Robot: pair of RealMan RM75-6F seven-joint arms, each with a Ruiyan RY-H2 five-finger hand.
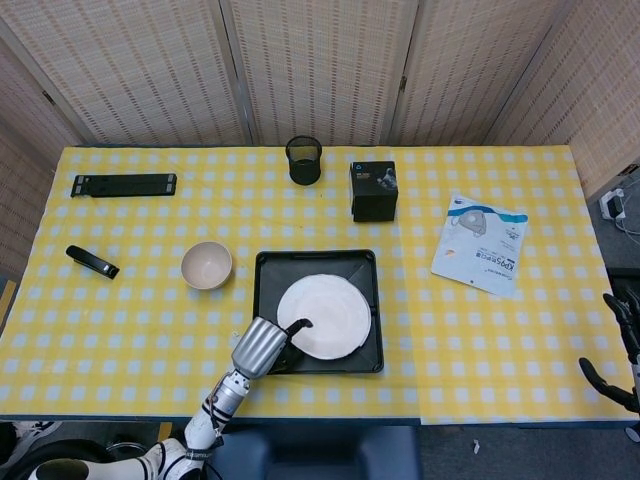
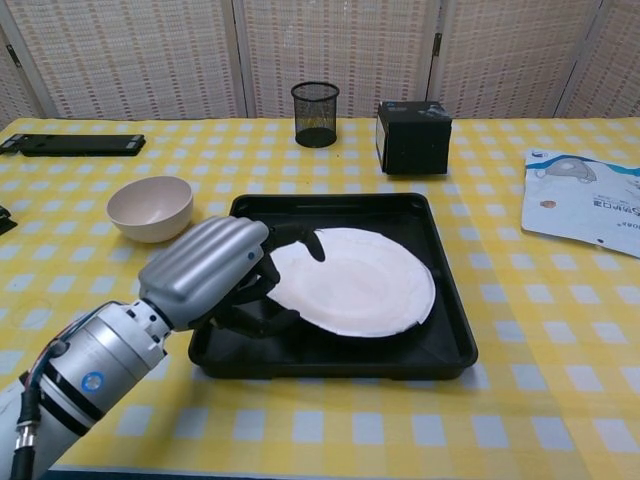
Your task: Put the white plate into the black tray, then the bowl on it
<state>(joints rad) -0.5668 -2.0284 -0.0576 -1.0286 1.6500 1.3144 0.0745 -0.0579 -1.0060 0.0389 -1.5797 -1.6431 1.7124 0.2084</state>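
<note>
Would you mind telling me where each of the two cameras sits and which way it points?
Head view: high above the near table edge, looking steeply down on the whole table; shows the left hand with its forearm, and the right hand at the right edge.
Chest view: low at the near edge, looking across toward the screens; shows only the left hand and forearm.
Shared: the left hand on the white plate in the black tray, and the bowl.

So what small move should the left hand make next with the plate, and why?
Probably lower the near edge and let go. The left hand holds the white plate by its left rim, over the black tray, and the plate looks tilted rather than lying flat. The bowl waits on the table beside the tray.
</note>
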